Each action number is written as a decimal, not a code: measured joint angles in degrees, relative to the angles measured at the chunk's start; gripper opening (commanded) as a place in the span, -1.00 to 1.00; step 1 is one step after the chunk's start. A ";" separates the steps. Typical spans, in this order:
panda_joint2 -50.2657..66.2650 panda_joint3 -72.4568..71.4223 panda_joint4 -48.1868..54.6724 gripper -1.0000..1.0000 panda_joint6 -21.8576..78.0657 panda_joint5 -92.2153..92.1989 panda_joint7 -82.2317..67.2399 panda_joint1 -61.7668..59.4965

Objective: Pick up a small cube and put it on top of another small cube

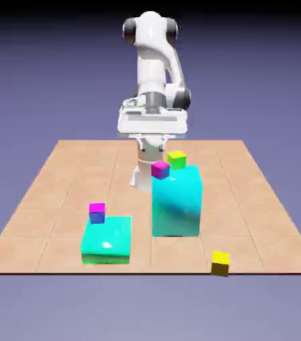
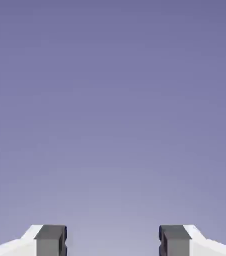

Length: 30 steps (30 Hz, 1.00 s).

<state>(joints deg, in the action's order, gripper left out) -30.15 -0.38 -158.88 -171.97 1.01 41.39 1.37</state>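
Reaching begins now: the yellow cube is seen at the table's near edge, towards the exterior view's right; with the gripper spread and empty, it is best approached slowly, squarely centred.

From here, much of the arm's base is hidden, partly behind the tall cyan block. That block also covers the patch of table directly behind it. The flat cyan block hides whatever lies just behind its far edge, and I can't make out how the magenta-and-blue cube meets it. The undersides of the cubes are out of sight. In the hand view, the claw's two fingers are cut off by the bottom edge.
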 measured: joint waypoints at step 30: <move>62.29 -9.41 52.85 0.00 50.64 25.19 -26.50 16.97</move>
<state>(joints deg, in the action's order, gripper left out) 32.14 -9.79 -106.02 -121.33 26.20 14.89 18.34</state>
